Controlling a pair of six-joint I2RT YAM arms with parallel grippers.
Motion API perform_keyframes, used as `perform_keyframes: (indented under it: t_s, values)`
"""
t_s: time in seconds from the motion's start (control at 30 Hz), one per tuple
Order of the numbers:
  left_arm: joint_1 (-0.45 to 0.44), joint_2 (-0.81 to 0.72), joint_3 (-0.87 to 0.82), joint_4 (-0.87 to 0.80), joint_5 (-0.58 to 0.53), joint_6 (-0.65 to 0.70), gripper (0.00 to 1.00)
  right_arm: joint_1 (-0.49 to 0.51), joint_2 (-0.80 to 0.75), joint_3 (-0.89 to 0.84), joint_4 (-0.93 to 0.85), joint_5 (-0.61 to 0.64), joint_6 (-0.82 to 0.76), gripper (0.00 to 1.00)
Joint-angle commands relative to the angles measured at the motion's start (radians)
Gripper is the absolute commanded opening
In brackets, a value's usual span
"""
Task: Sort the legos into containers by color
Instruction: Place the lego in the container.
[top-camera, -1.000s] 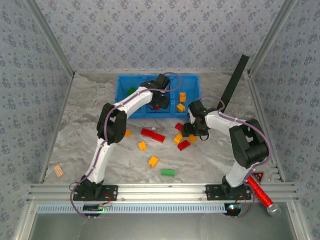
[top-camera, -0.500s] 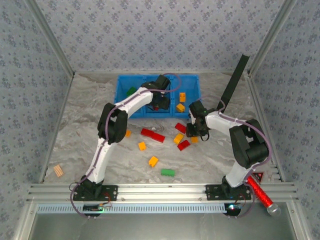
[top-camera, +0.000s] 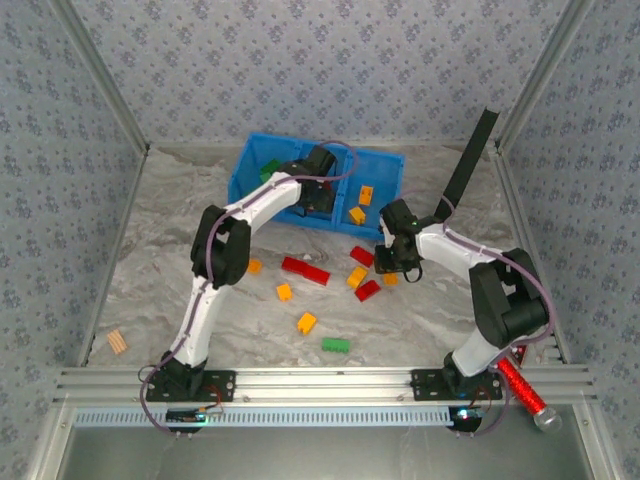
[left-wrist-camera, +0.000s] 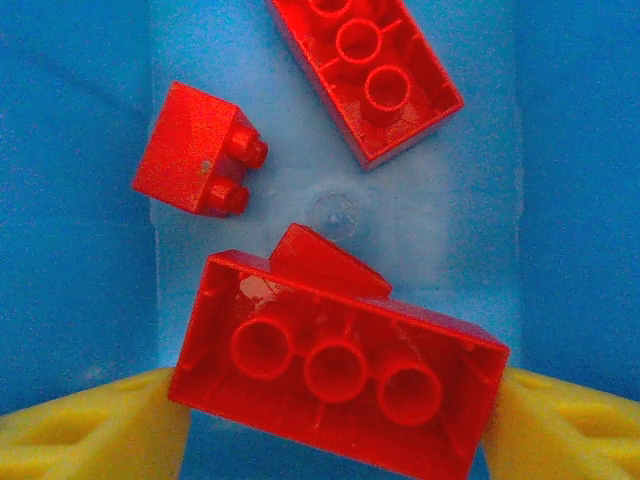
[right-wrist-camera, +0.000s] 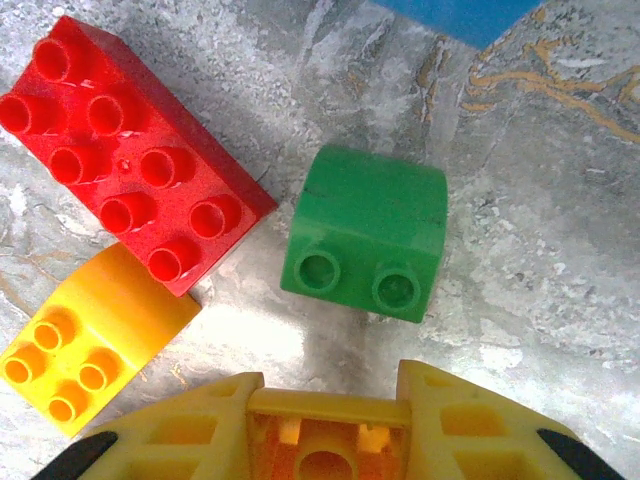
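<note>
Between fingers of left hand (left-wrist-camera: 335, 425), a red lego (left-wrist-camera: 330, 372).

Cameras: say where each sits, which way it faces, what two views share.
Top external: above and behind, looking down on both arms and blue tray.
Left wrist: inside the tray, facing its floor; yellow jaws clamp a red brick.
Right wrist: facing down at a green brick; jaws at bottom.
Shared: the tray, top and left wrist.
</note>
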Motion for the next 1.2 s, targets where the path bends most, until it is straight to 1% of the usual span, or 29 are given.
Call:
perform_keyframes:
  t_s: [0.0, 0.07, 0.13, 0.23, 0.3, 0.47, 0.63, 0.83, 1.03, 1.17]
  values:
    - [-0.004, -0.073, -0.003, 0.001, -0.008, 0.007, 0.65, 0.004, -0.019, 0.021, -0.046, 0.000, 0.005, 0.33]
    - [-0.003, -0.082, -0.023, 0.004, -0.009, -0.002, 0.61, 0.004, -0.022, 0.024, -0.047, -0.002, 0.006, 0.33]
    - [-0.004, -0.100, -0.058, 0.026, -0.010, -0.012, 0.53, 0.006, -0.030, 0.026, -0.049, -0.001, 0.006, 0.33]
    - [-0.004, -0.130, -0.105, 0.045, -0.011, -0.021, 0.52, 0.006, -0.044, 0.036, -0.055, 0.001, 0.007, 0.33]
    - [-0.004, -0.141, -0.113, 0.045, -0.014, -0.021, 0.54, 0.006, -0.054, 0.049, -0.067, 0.000, 0.003, 0.33]
    - [-0.003, -0.136, -0.092, 0.037, -0.018, -0.020, 0.67, 0.010, -0.078, 0.090, -0.097, -0.001, -0.002, 0.33]
    - [-0.003, -0.122, -0.091, 0.035, -0.014, -0.023, 0.72, 0.013, -0.087, 0.104, -0.110, 0.009, -0.003, 0.32]
    - [-0.001, -0.122, -0.091, 0.031, 0.000, -0.027, 0.76, 0.013, -0.102, 0.106, -0.120, 0.017, -0.003, 0.32]
    - [0.000, -0.131, -0.091, 0.020, 0.014, -0.027, 0.75, 0.012, -0.107, 0.146, -0.136, 0.026, -0.008, 0.31]
    - [0.000, -0.180, -0.119, 0.044, 0.016, -0.036, 0.75, 0.009, -0.109, 0.196, -0.136, 0.040, -0.023, 0.31]
